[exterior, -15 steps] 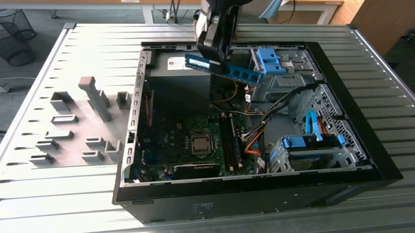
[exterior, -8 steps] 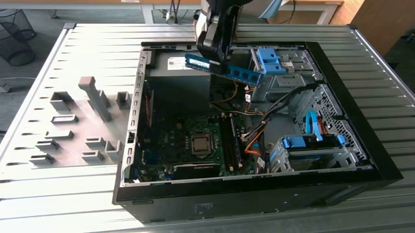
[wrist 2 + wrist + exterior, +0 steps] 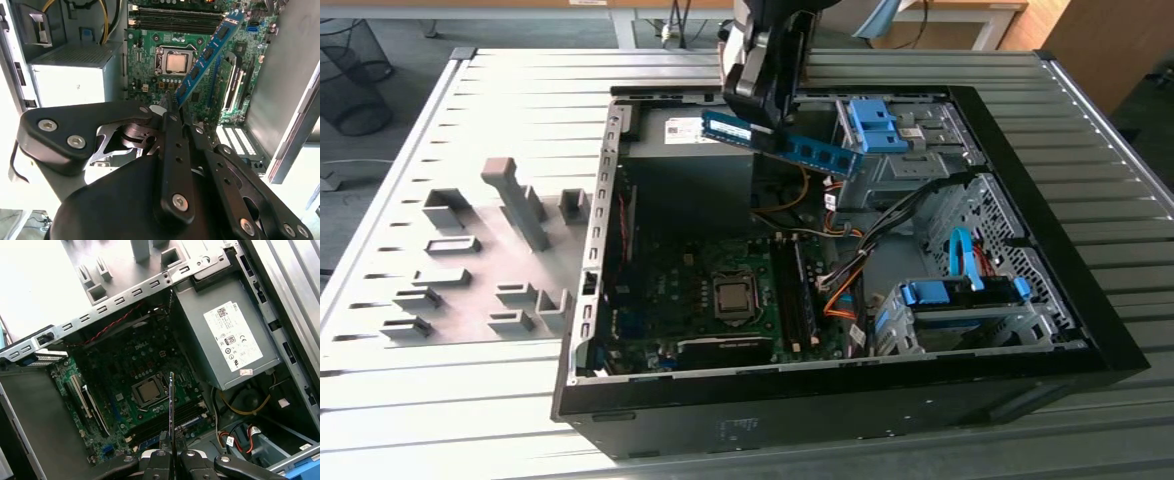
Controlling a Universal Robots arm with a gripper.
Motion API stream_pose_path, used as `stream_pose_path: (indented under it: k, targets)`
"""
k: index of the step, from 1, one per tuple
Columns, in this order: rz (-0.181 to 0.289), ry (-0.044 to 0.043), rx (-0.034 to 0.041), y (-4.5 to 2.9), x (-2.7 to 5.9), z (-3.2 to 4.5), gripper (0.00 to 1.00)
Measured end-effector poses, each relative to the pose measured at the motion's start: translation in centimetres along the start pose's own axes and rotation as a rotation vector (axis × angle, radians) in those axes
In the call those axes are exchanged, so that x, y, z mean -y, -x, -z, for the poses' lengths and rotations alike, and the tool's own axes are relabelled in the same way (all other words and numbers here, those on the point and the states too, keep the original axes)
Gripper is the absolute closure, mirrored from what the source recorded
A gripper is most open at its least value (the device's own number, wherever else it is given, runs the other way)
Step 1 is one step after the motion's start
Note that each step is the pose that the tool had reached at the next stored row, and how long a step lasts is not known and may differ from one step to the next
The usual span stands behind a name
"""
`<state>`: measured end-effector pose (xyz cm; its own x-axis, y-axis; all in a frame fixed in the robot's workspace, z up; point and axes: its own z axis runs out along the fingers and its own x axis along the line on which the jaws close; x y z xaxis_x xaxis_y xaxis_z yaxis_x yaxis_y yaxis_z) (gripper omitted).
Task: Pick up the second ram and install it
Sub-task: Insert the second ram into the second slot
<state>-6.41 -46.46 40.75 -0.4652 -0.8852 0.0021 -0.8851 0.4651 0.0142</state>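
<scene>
Grey slatted desk (image 3: pixel 520 100), open PC case (image 3: pixel 1067 300) lying on its side on it, side panel off. Grey fixture blocks (image 3: pixel 514 200) sit on the desk just outside the case, on the exterior view's left.

Tool (image 3: pixel 767 125) hangs above the case, over the end that holds the power supply (image 3: pixel 674 130). Fingers are pressed together on the second ram (image 3: pixel 781 142), pinching it near its middle. The stick is in the air, tilted and clear of everything in the case. It is not in a slot.

In the second wrist view the tool (image 3: pixel 172 100) grips the ram (image 3: pixel 207 52) near its middle, and the blue board with its dark chips runs out diagonally over the motherboard (image 3: pixel 150 75) on the case floor. CPU (image 3: pixel 176 62) is bare in its socket, and the long black memory slots (image 3: pixel 180 20) lie beside it.

In the first wrist view the ram (image 3: pixel 171 405) is edge-on, a thin line rising from the tool (image 3: pixel 171 452). It lines up over the CPU (image 3: pixel 148 392) and the slots (image 3: pixel 165 420) deeper in the case. The power supply (image 3: pixel 230 340) fills one corner of the case.

Blue drive caddies (image 3: pixel 874 125) sit inside the case along its wall on the exterior view's right, one of them just beside one end of the ram. Orange and black cables (image 3: pixel 847 270) run inside the case between the motherboard and the drive bays.
</scene>
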Motion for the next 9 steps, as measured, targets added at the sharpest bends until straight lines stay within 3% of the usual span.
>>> stream_pose_path:
  k: [9]
  targets:
    - [-0.116,0.0002,0.0016,0.0,0.0,-0.11,0.86]
